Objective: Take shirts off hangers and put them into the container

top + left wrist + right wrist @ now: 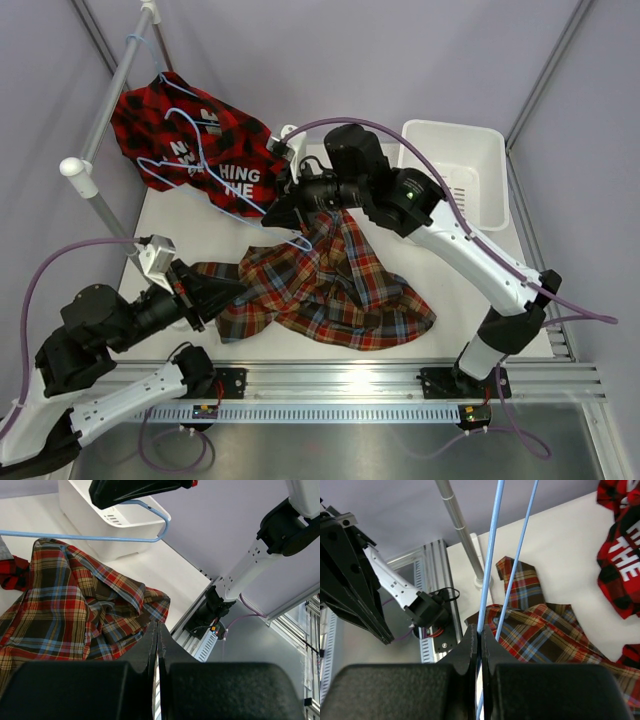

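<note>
– If the arms pull apart now, what goes wrong first, d'you think?
– Prob. the left end effector. It's pinched right shut in the air well above the multicolour plaid shirt, with no cloth between the fingers. No cloth, no pull, and the shirt isn't on the wire anyway.
– And the right one?
– Right end effector is clamped on the light-blue hanger: thin wire, narrow grip. A hard tug from the other side could twist it round or slide it out.
– Anything nearby to foul on?
– Red-and-black shirt w/ its own hanger hangs from the rail at the far left, just beside the held one. The wires could hook together.
– How's the plaid one look?
– Crumpled, soft, spread over the middle of the bench twd the near edge, all of it below the hanger. Limp stuff; I'd expect it to drag and bunch. Container sits at the far right corner, no shirt visible in it.
</note>
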{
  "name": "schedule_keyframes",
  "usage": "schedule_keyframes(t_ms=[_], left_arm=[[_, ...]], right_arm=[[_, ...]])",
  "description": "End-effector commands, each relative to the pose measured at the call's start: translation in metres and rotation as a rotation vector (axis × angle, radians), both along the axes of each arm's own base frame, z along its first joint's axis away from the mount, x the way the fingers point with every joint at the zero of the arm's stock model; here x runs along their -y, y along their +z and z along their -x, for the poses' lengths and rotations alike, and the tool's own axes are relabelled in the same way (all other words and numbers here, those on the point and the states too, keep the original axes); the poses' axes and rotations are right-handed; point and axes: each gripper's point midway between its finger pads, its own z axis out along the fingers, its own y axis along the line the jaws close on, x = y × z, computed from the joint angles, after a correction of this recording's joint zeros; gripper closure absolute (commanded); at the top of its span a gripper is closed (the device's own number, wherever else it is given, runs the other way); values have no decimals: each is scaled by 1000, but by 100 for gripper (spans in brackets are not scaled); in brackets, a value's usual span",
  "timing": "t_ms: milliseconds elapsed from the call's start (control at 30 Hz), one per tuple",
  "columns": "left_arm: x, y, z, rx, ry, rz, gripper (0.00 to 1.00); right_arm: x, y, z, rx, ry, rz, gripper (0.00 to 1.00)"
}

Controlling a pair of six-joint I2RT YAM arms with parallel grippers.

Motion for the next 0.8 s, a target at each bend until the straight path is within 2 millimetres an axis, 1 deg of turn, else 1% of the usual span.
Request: schedule_keyframes(t_ms=[0,33,67,233,333,433,500,533,600,633,700,733,767], left_arm=[[12,8,6,16,-66,37,99],[13,8,5,16,-63,37,99],[13,7,4,13,-60,37,98],[12,7,6,20,-67,37,96],[10,5,6,16,-58,28,96],[7,2,7,7,-53,37,97],[1,3,11,10,-47,62,97],[-2,1,11,10,-40,66,97],[-8,-2,13,8,-27,67,97],[-11,-2,12,9,-14,69,97],[-15,1,14,17,-11,71,97],[-15,2,14,16,-9,68,98],[-16,6,14,20,-9,71,99]], right_arm=[[-2,28,10,23,81,-55,100],[-2,33,11,22,84,-53,100],[-6,27,8,7,90,-40,100],[-11,25,2,3,92,-26,100],[-10,26,-6,10,79,-30,100],[-9,34,-8,16,90,-58,100],[-10,37,-8,13,107,-68,100],[-12,41,-12,17,111,-77,100],[-13,42,-12,5,129,-71,100],[-18,45,-16,9,136,-80,100],[-22,45,-13,-16,175,-84,100],[-29,46,-17,-17,190,-97,100],[-32,47,-16,-40,219,-108,100]])
